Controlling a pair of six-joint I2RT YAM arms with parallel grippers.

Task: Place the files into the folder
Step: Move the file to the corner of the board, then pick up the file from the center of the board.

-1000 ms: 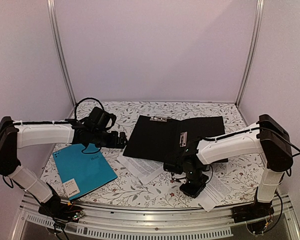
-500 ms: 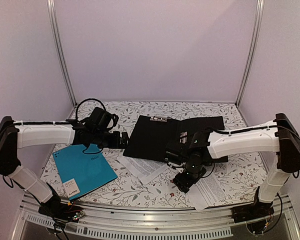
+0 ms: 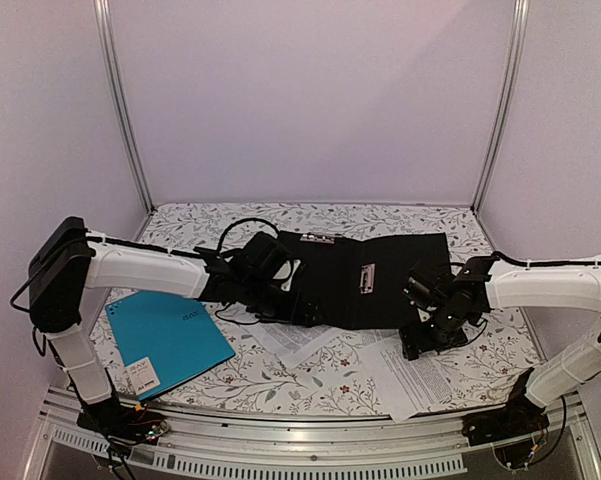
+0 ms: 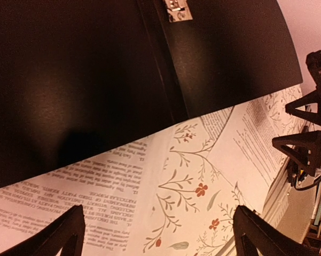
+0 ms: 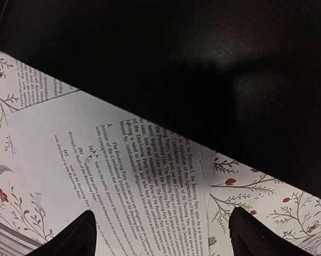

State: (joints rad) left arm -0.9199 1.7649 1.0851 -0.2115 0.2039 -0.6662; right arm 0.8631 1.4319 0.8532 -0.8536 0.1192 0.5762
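I keep the black folder [image 3: 395, 258] open at the middle of the table [image 3: 280, 388], ready for loading; the files [image 3: 412, 375] lie along its near edge, partly beneath; left hand [image 3: 302, 310] and right hand [image 3: 420, 343] gape wide, empty.

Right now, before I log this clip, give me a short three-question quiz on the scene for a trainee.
1. Multiple choice: where do the printed sheets lie? A: held up in the air. B: on the table along the near edge of the black folder. C: clipped inside that folder.
2. True or false: the left claw and the right claw both stand open, holding nothing.
3. Fill in: the closed folder lying left of the black one is ___ in colour.
Key: 1 B; 2 true; 3 teal.
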